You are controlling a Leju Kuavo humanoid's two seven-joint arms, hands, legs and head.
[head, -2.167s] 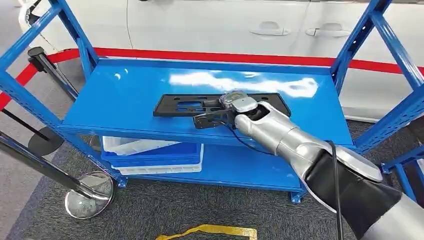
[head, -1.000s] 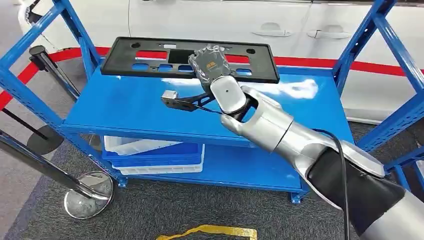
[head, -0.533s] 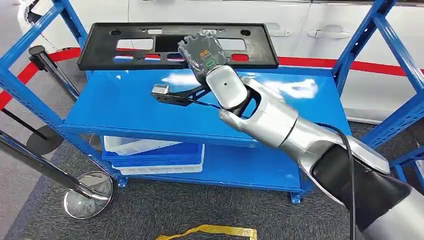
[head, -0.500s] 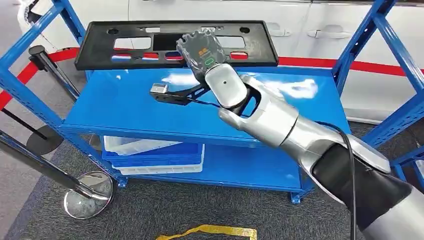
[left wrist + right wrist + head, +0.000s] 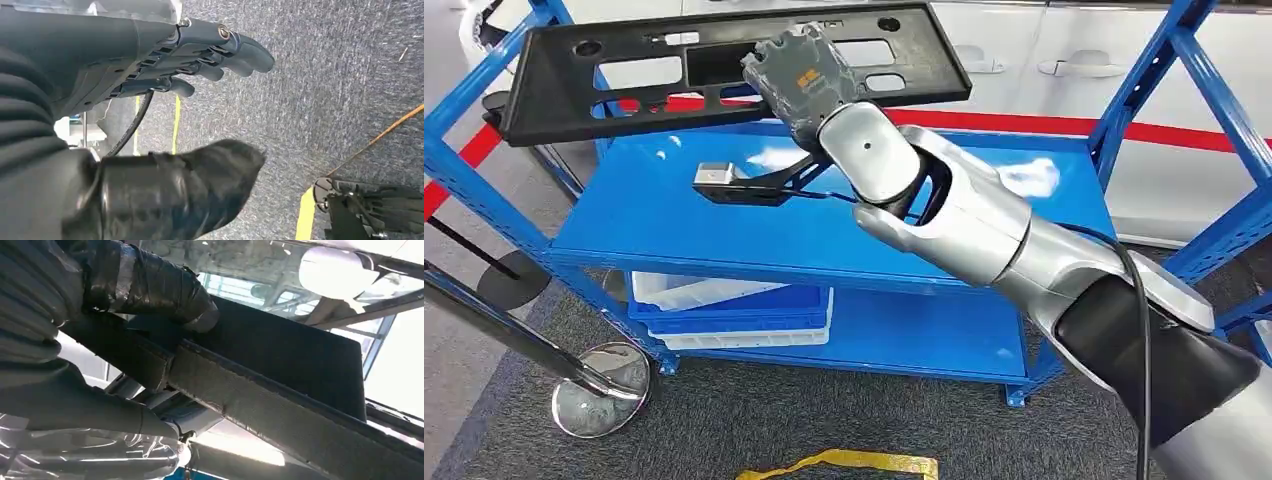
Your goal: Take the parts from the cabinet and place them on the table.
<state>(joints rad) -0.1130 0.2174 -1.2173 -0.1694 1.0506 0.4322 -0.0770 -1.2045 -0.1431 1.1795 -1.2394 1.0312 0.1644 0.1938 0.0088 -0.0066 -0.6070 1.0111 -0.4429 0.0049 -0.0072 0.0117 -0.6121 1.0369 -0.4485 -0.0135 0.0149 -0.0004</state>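
Note:
My right hand (image 5: 802, 80) grips a long flat black plastic panel (image 5: 624, 70) with several cut-outs and holds it in the air above the blue cabinet's top shelf (image 5: 664, 215). The panel tilts, its left end lower and nearer me. In the right wrist view the thumb (image 5: 150, 282) presses on the panel's dark surface (image 5: 300, 360), with its edge strip running across below. My left hand (image 5: 200, 55) hangs over grey carpet, fingers apart and holding nothing.
Blue uprights (image 5: 1154, 70) frame the cabinet at both sides. A blue and white bin (image 5: 734, 310) sits on the lower shelf. A white car (image 5: 1044, 60) stands behind a red line. A barrier post with a chrome base (image 5: 599, 395) stands at the left.
My right hand has lifted the black panel off the top shelf, raised it and carried it up and to the left, tilting it.

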